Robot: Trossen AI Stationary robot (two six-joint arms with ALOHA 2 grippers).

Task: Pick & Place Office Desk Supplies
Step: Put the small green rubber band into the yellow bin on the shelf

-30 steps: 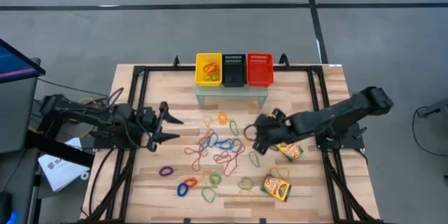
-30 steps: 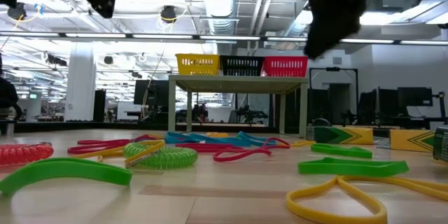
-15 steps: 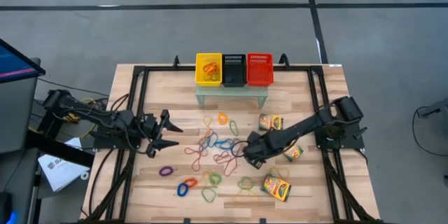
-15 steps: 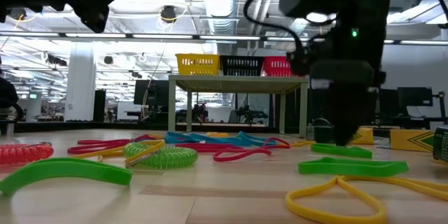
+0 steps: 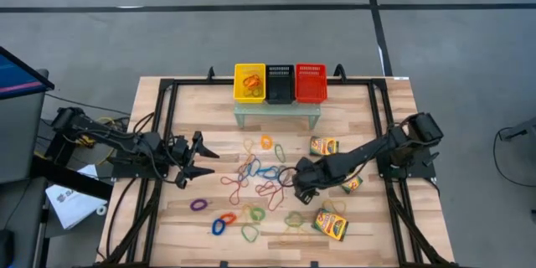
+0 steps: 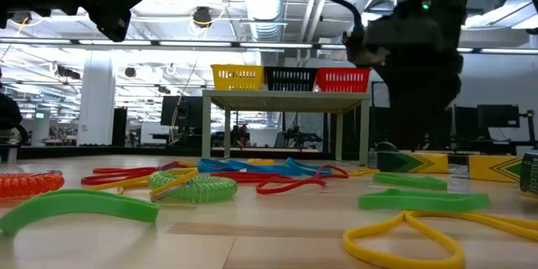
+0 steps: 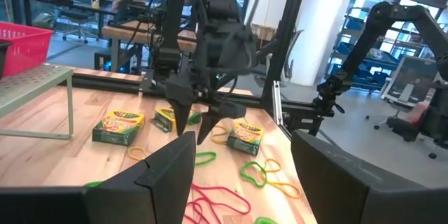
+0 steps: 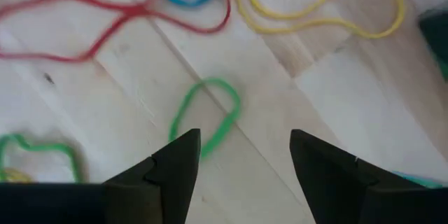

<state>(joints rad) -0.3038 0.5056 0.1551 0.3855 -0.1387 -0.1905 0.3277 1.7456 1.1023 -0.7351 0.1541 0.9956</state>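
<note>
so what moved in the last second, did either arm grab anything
The right gripper swung from beside the crayon boxes down and toward the table's middle; it now hangs open over a green rubber band, holding nothing. The left gripper barely shifted, open and empty. Bands, boxes and baskets stayed put.

High cam looks straight down on the whole counter (image 5: 201, 226). Low cam sits at counter height, facing the baskets (image 6: 290, 78). Left wrist cam looks across at the right tool (image 7: 192, 127). Right wrist cam hovers close over a green band (image 8: 207, 115).
</note>
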